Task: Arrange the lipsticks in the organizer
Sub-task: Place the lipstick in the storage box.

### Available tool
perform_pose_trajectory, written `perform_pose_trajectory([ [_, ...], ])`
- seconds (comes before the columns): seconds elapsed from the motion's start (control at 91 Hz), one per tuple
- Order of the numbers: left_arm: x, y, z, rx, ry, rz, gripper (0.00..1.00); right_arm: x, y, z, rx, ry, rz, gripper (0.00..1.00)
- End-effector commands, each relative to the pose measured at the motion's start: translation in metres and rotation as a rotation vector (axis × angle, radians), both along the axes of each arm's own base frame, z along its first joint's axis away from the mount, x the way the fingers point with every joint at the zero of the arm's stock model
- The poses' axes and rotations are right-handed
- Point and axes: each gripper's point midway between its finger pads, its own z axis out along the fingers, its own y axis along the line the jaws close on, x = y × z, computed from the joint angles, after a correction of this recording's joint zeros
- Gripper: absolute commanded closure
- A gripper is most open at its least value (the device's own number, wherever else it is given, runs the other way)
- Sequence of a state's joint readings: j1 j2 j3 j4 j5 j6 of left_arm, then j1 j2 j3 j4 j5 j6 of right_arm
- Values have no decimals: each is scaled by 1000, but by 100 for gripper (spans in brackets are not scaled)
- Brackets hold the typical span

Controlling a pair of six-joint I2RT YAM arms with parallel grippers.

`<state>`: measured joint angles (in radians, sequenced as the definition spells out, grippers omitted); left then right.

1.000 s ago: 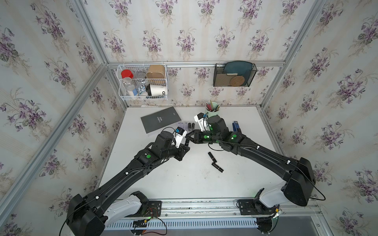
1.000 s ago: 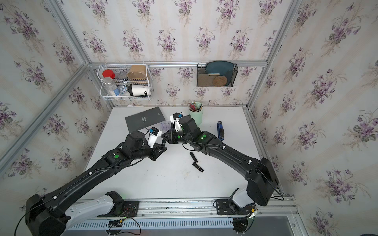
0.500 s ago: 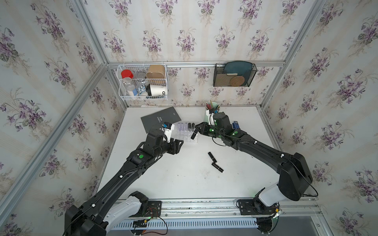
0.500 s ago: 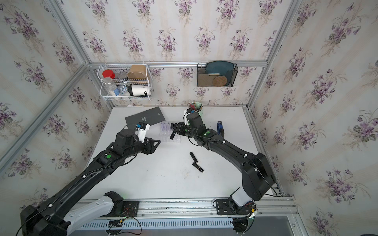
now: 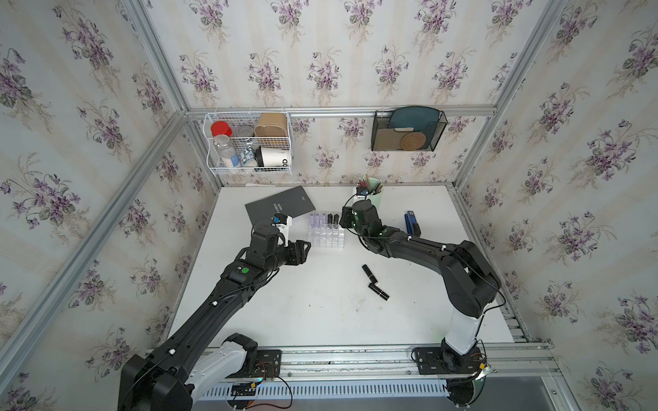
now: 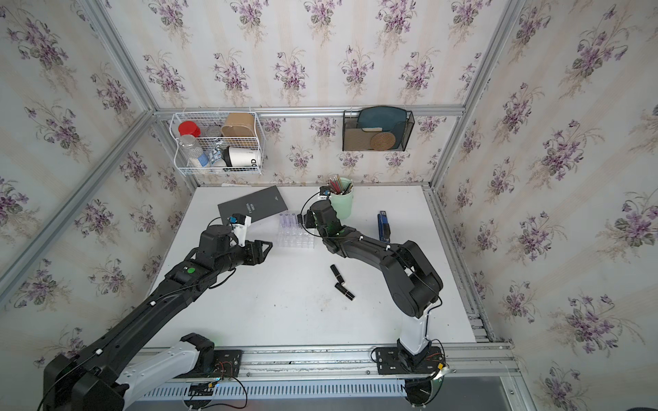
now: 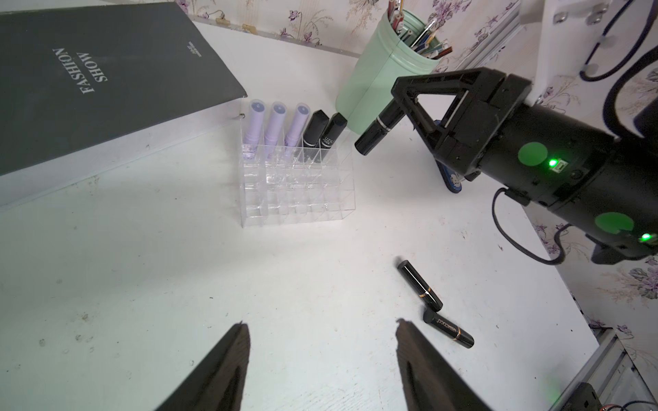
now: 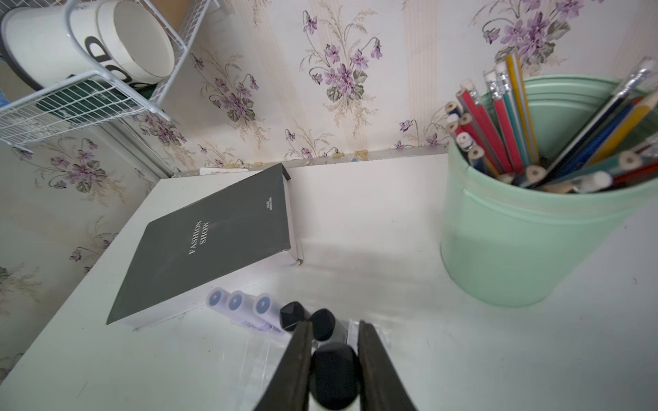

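Placing step: glossy black lipstick tube point(image 7: 379, 130) clamped in right gripper point(image 8: 334, 341), tilted beside clear acrylic grid organizer point(image 7: 299, 199); uprighting over free cell judged needed; left gripper point(image 7: 320, 323) apart, empty.

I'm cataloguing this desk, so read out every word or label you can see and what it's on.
"FASHION SHOW": dark book cover.
Small print on that book: too small to read.
Gold brand on a lying black lipstick: blurred.
Letters on the white cup in the wire basket: partly hidden.
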<state>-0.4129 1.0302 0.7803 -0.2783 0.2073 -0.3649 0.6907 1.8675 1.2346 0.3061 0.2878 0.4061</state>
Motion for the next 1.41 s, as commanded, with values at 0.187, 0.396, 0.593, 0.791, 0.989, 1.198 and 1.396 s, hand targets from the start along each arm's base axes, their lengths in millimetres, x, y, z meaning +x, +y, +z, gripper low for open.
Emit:
perform_pose_trajectory([
  [0.187,5,1,1,-24,-14,9,31,23,6,-1,-42,-76,-25,84],
  [0.396,5,2,2,-25,-15,8,32,28,4,-18,-69,-55,-42,85],
  [0.593,5,1,2,-30,-15,3,32,33,5,-26,-72,-45,-36,85],
  [0.791,5,1,3,-33,-19,1,32,34,5,-35,-92,-33,-37,85],
  [0.989,5,2,4,-36,-21,9,32,30,4,-34,-92,-30,-32,75],
  [1.198,4,9,9,-38,-35,48,30,23,7,-12,-52,-16,-11,46],
  [1.396,1,28,18,14,-53,127,22,-8,-9,1,-8,79,-10,43],
])
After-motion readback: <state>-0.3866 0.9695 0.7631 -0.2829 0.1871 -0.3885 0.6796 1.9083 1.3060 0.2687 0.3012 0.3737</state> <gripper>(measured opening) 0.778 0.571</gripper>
